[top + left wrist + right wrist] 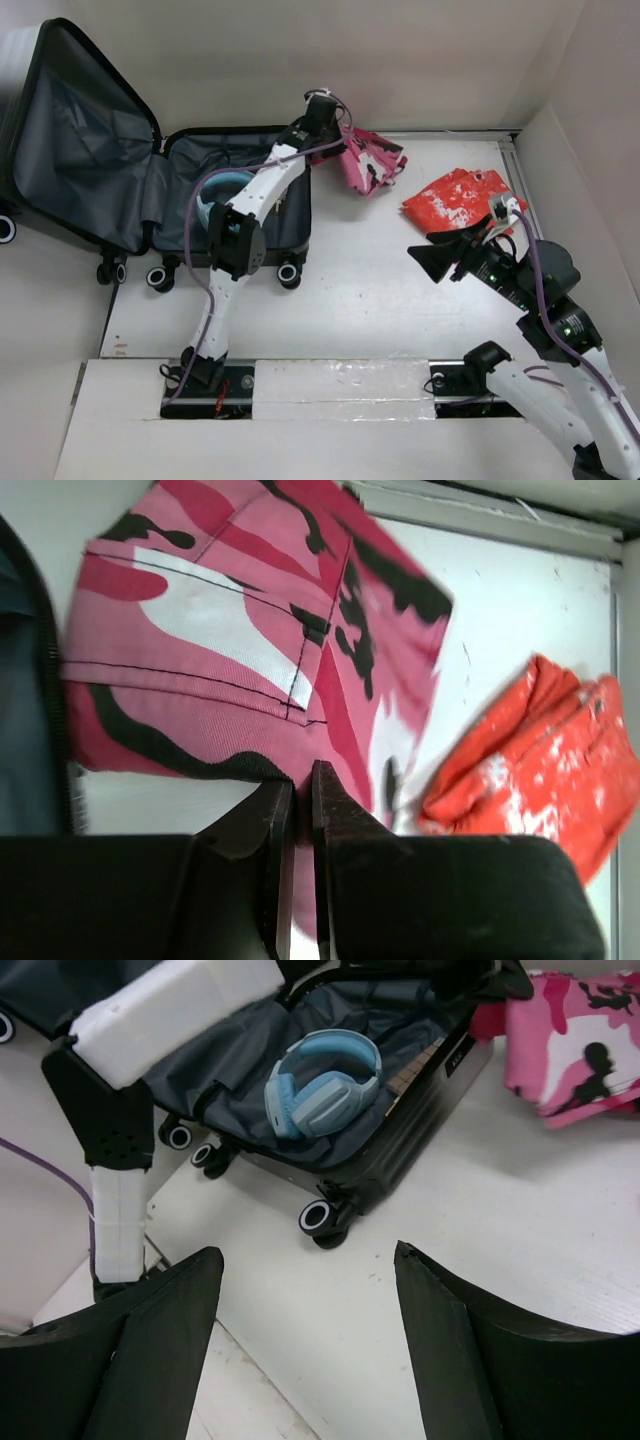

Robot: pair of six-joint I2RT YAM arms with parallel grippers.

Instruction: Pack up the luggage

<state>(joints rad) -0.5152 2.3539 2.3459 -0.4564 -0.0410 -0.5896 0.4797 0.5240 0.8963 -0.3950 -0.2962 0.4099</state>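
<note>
— What do the two arms look like?
— The left arm (262, 185) and the right arm (545, 388) both have white links and black joints. A purple cable (190, 225) runs along each one.
— And the fingers?
— The fingers (140, 1360) are black and wedge-shaped. Each base (235, 385) is a black plate. Small green lights (570, 325) glow on the right arm.

This is a robotics lab's test cell. Plain white panel walls (420, 60) box in a flat white tabletop (370, 290). A white-and-black jointed left robot arm (255, 195) and its matching right robot arm (545, 320) rise from black base plates (235, 385) at the near edge, with purple cables (188, 225) trailing along them. Everyday goods sit among this gear: an open grey-lined hard-shell wheeled suitcase (90, 130), a pink camouflage folded cloth (365, 160) and a crumpled orange-and-white cloth (455, 200).
</note>
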